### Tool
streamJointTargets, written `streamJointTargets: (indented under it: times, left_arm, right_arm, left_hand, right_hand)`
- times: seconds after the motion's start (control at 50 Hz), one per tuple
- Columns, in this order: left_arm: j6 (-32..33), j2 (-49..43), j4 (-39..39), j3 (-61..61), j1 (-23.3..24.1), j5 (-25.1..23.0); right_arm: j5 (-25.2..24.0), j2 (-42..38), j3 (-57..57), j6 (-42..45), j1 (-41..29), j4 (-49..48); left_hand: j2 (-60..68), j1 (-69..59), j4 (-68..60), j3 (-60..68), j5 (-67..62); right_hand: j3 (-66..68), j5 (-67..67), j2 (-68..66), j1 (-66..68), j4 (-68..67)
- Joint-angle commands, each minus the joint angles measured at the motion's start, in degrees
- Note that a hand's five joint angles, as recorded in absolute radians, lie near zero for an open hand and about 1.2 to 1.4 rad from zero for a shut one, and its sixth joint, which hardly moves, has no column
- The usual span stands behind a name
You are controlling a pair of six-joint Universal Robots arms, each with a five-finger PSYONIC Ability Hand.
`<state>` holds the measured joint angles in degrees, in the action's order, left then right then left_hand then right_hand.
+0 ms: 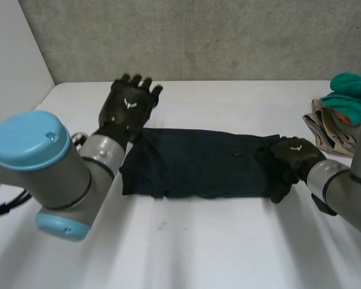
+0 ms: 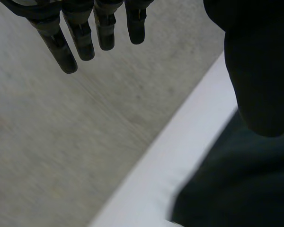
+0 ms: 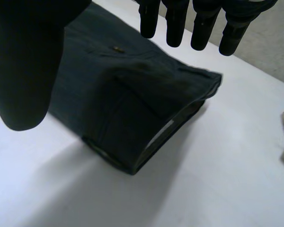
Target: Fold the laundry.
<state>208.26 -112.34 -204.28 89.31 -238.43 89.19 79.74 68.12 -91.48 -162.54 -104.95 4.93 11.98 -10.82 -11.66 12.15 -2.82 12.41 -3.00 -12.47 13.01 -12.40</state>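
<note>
- A dark folded garment point(image 1: 198, 162) is laid as a long narrow band across the middle of the white table point(image 1: 186, 253), roughly parallel to the far edge. It is judged to be trousers folded lengthwise. It is probably set this way so that each end can be reached by one arm.
- The left hand point(image 1: 127, 103) is held raised over the garment's left far corner, toward the table's far-left corner. In the left wrist view its fingers point(image 2: 85, 42) are seen straight and slightly spread, and nothing is held between them and the thumb. The cloth lies beside and below the palm and appears untouched.
- The right hand point(image 1: 293, 155) is placed at the garment's right end, nearer the table's right edge. In the right wrist view its fingers point(image 3: 203, 26) are extended, kept apart from the thumb and poised above the cloth. Nothing is gripped.
- Under that palm the layered end of the garment is shown, with a pale lining visible at the fold. The layers appear neatly stacked, so little shifting is expected when they are lifted together.
- A pile of other laundry point(image 1: 340, 117), teal over beige, is kept at the table's right edge, apart from the garment, presumably to keep it clear of the folding.
- The lengthwise fold is judged done. A crosswise fold, end to end, is judged to remain, and for that a hand would have to close on an end.
</note>
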Motion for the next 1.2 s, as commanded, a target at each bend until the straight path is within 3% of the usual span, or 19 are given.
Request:
streamJointTargets:
  times: [0.02, 0.08, 0.18, 0.22, 0.24, 0.32, 0.4, 0.5, 0.56, 0.66, 0.72, 0.84, 0.88, 0.92, 0.94, 0.98, 1.04, 1.14, 1.2]
  left_arm:
    - [-6.46, -3.5, 4.07, 1.22, -0.54, 0.19]
    - [-6.55, -6.14, 4.95, 0.78, -0.72, 0.46]
    - [-6.37, -8.42, 5.74, 0.52, -0.98, 0.63]
    - [-6.37, -9.3, 5.74, 0.43, -1.33, 0.72]
    - [-6.46, -9.39, 5.74, 0.43, -1.51, 0.72]
    - [-6.55, -8.78, 5.82, 0.6, -1.86, 0.72]
    - [-6.46, -4.92, 5.91, 1.48, -2.39, 0.63]
    - [-6.64, 0.53, 5.91, 3.67, -3.79, 0.63]
    - [-6.64, 2.03, 5.83, 4.12, -4.06, 0.63]
    - [-6.64, 3.26, 5.91, 4.38, -4.06, 0.63]
    - [-6.64, 3.53, 5.91, 4.56, -3.8, 0.63]
    - [-6.64, 4.23, 5.74, 5.09, -3.53, 0.72]
    - [-6.64, 4.67, 5.74, 4.65, -3.53, 0.72]
    - [-6.64, 4.93, 5.65, 4.3, -3.53, 0.72]
    - [-6.64, 5.28, 5.56, 3.86, -3.53, 0.72]
    - [-6.64, 5.72, 5.48, 3.16, -3.36, 0.72]
    - [-6.81, 6.16, 5.21, 0.96, -3.0, 0.72]
    - [-8.91, 5.64, 5.21, -5.18, -1.6, 0.72]
    - [-10.85, 5.02, 5.56, -8.26, -0.63, 0.63]
  right_arm:
    - [-0.81, -0.88, -4.67, 0.2, 0.0, -10.81]
    - [-0.72, -2.55, -5.37, 0.29, 0.0, -13.36]
    - [-0.11, -4.66, -5.72, 0.55, -0.26, -16.7]
    - [0.59, -4.92, -5.9, 0.91, 0.09, -18.37]
    - [0.86, -4.92, -5.99, 0.91, 0.44, -18.64]
    - [2.7, -3.87, -6.69, 3.36, 0.88, -18.9]
    - [3.49, 1.22, -8.01, 12.05, 2.02, -18.38]
    - [4.9, 3.95, -7.93, 30.91, 7.82, -15.66]
    - [6.04, 3.95, -6.87, 36.49, 6.86, -15.83]
    - [4.29, 1.15, -1.52, 38.88, -9.73, -21.44]
    - [-0.35, -3.93, 0.68, 39.66, -18.85, -27.31]
    - [-9.68, -12.73, 2.88, 43.17, -25.83, -29.89]
    - [-9.95, -15.29, 4.12, 45.81, -27.15, -29.28]
    - [-8.9, -15.65, 4.73, 46.78, -27.59, -28.66]
    - [-7.85, -15.3, 4.91, 46.09, -27.68, -28.57]
    - [-6.71, -14.42, 4.73, 43.9, -27.68, -28.48]
    - [-6.26, -8.37, 3.77, 32.59, -26.54, -28.31]
    - [-5.38, 2.17, 2.45, 1.52, -23.12, -27.52]
    - [-4.68, 4.91, 2.62, -7.59, -19.35, -24.54]
  left_hand:
    - [6.63, -7.79, -6.95, 6.45, -5.79]
    - [16.21, -17.37, -16.53, 16.04, -15.37]
    - [17.92, -19.08, -18.24, 17.74, -17.08]
    - [17.42, -18.57, -17.74, 17.24, -16.58]
    - [17.08, -18.24, -17.4, 16.9, -16.24]
    - [15.4, -16.56, -15.72, 15.22, -14.56]
    - [11.37, -12.52, -11.69, 11.19, -10.53]
    - [9.01, -10.17, -9.34, 8.84, -8.17]
    - [8.67, -9.82, -8.99, 8.49, -7.83]
    - [8.5, -9.65, -8.82, 8.32, -7.66]
    - [7.83, -8.99, -8.15, 7.65, -6.99]
    - [5.64, -6.8, -5.96, 5.46, -4.8]
    - [5.64, -6.79, -5.96, 5.46, -4.8]
    - [4.8, -5.96, -5.12, 4.62, -3.96]
    - [3.8, -4.95, -4.12, 3.62, -2.96]
    - [3.45, -4.61, -3.77, 3.28, -2.61]
    - [2.45, -3.6, -2.77, 2.27, -1.61]
    - [0.76, -1.92, -1.08, 0.59, 0.08]
    - [0.26, -1.41, -0.58, 0.08, 0.58]
  right_hand:
    - [11.29, -10.69, -11.23, 10.68, -11.3]
    - [14.99, -14.4, -14.93, 14.39, -15.0]
    - [28.58, -27.98, -28.52, 27.97, -28.59]
    - [60.95, -60.36, -60.89, 60.34, -60.96]
    - [67.52, -66.93, -67.46, 66.92, -67.53]
    - [67.59, -67.0, -67.53, 66.99, -67.6]
    - [67.59, -67.0, -67.53, 66.99, -67.6]
    - [67.59, -67.0, -67.53, 66.99, -67.6]
    - [67.59, -67.0, -67.53, 66.99, -67.6]
    - [67.59, -67.0, -67.53, 66.99, -67.6]
    - [67.59, -67.0, -67.53, 66.99, -67.6]
    - [67.59, -67.0, -67.53, 66.99, -67.6]
    - [32.16, -31.57, -32.1, 31.56, -32.17]
    - [7.2, -6.61, -7.14, 6.6, -7.21]
    - [-2.41, 3.0, 2.47, -3.01, 2.4]
    - [-2.41, 3.0, 2.47, -3.01, 2.4]
    - [-2.41, 3.0, 2.47, -3.01, 2.4]
    - [-2.41, 3.0, 2.47, -3.01, 2.4]
    - [-2.41, 3.0, 2.47, -3.01, 2.4]
